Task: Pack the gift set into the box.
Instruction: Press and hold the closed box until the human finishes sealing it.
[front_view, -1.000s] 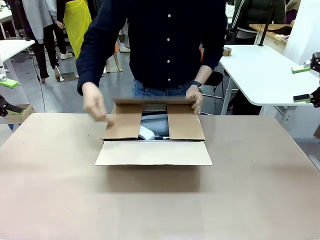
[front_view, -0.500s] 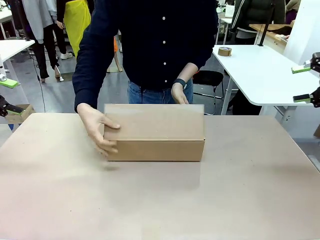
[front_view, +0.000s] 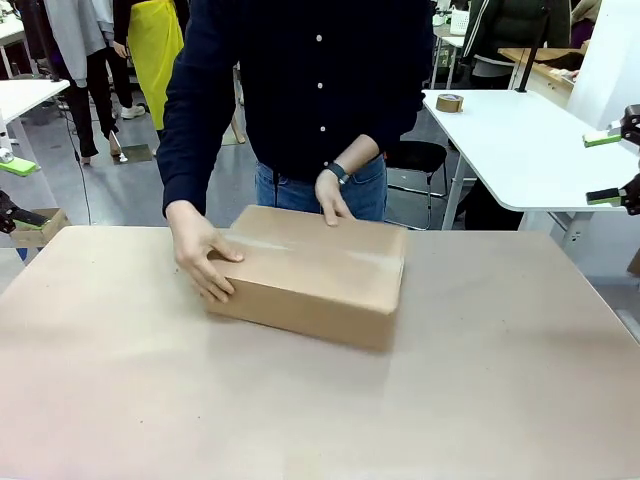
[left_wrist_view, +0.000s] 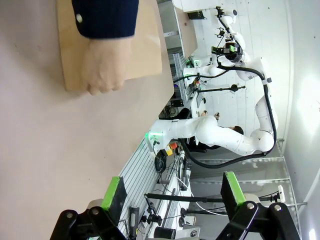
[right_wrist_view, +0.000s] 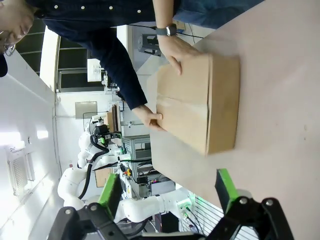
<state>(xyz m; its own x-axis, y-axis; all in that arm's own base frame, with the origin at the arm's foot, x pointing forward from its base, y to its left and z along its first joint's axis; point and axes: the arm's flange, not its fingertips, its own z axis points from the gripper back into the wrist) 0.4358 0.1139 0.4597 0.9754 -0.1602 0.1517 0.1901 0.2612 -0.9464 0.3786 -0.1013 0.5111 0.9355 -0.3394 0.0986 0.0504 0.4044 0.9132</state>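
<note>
the left gripper (left_wrist_view: 172, 191) hangs wide open and empty, well back from the work, and the right gripper (right_wrist_view: 167, 190) is spread and empty too. the box (front_view: 310, 270) sits closed on the table (front_view: 120, 400), toward the person's side, the person's right hand (front_view: 205, 262) on its end and the person's left hand (front_view: 330, 200) at its far edge. if those hands lift, i'd guess the top could spring open, and an arm reaching in now might bump them. its long axis runs across the table, skewed, with the right end nearer the robot.
</note>
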